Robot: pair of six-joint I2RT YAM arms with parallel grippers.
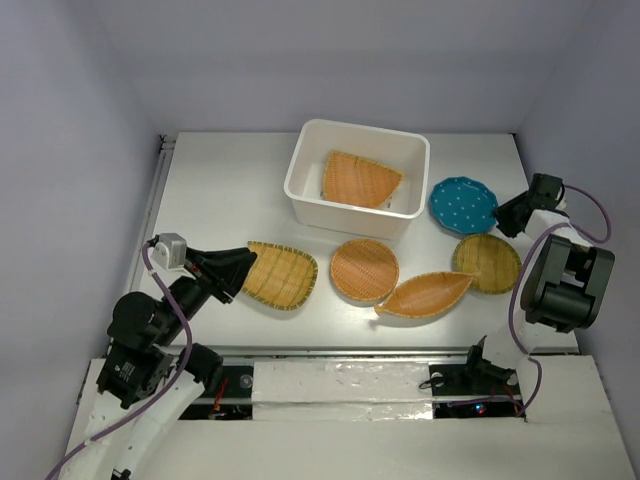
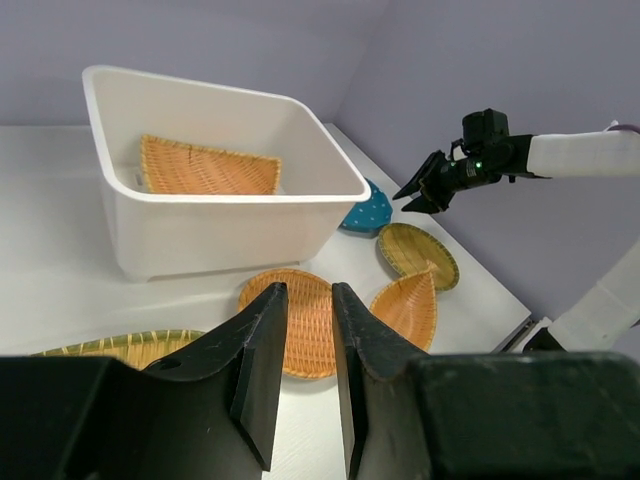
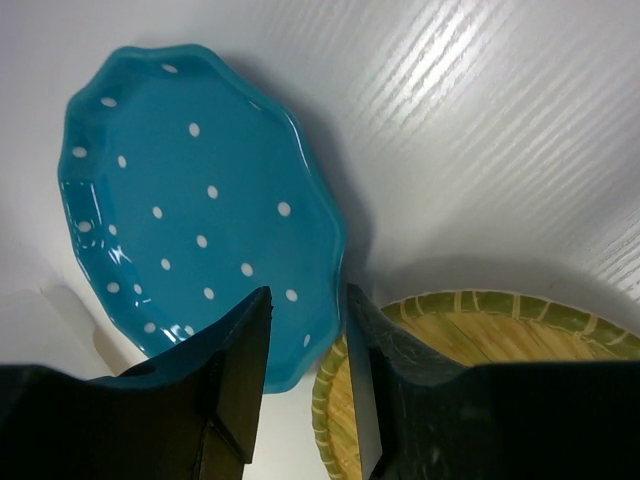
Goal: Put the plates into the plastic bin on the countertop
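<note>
The white plastic bin stands at the back of the countertop with the fan plate lying inside it. In front lie the rounded square plate, a round wicker plate, the leaf-shaped plate, a green-rimmed round plate and the teal dotted plate. My left gripper hovers over the square plate's left end, slightly open and empty. My right gripper is open over the teal plate's right rim. That rim shows between its fingers.
A metal rail runs along the countertop's left edge. Grey walls close in the back and sides. The green-rimmed plate lies right beside the teal plate. The bin rises behind the round wicker plate.
</note>
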